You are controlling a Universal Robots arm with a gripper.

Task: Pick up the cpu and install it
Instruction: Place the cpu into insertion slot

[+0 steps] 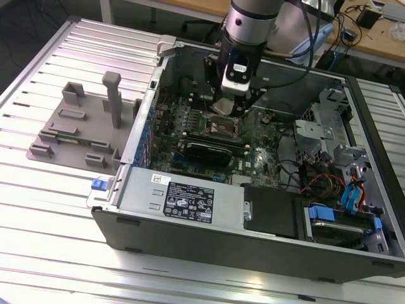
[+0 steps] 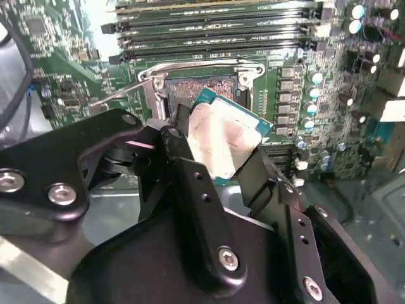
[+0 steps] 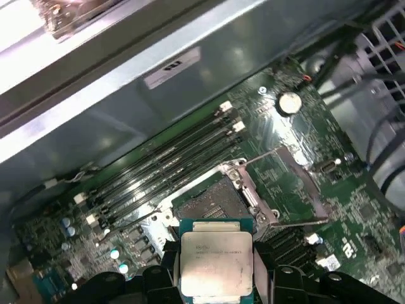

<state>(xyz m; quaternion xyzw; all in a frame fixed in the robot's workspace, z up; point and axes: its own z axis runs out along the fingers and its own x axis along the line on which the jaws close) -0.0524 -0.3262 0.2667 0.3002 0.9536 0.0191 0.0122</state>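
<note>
The cpu (image 2: 224, 139), a flat square chip with a silvery top plate and a thin teal rim, is held by its two side edges in my gripper (image 2: 218, 149), which is shut on it. In the exterior view the gripper (image 1: 226, 104) hangs inside the open computer case, with the cpu (image 1: 223, 106) a little above the motherboard. The empty socket (image 3: 212, 202) lies just beyond the cpu (image 3: 215, 263) in the first wrist view, its metal frame swung open to one side. Black fingers (image 3: 262, 269) flank the chip.
Memory slots (image 3: 171, 164) run alongside the socket. A long black card (image 1: 212, 152) sits in front of the socket, and a power supply box (image 1: 183, 196) lies at the case's near wall. Drive cages and cables (image 1: 342, 183) crowd the exterior view's right. A grey fixture with an upright post (image 1: 82, 123) stands outside the case.
</note>
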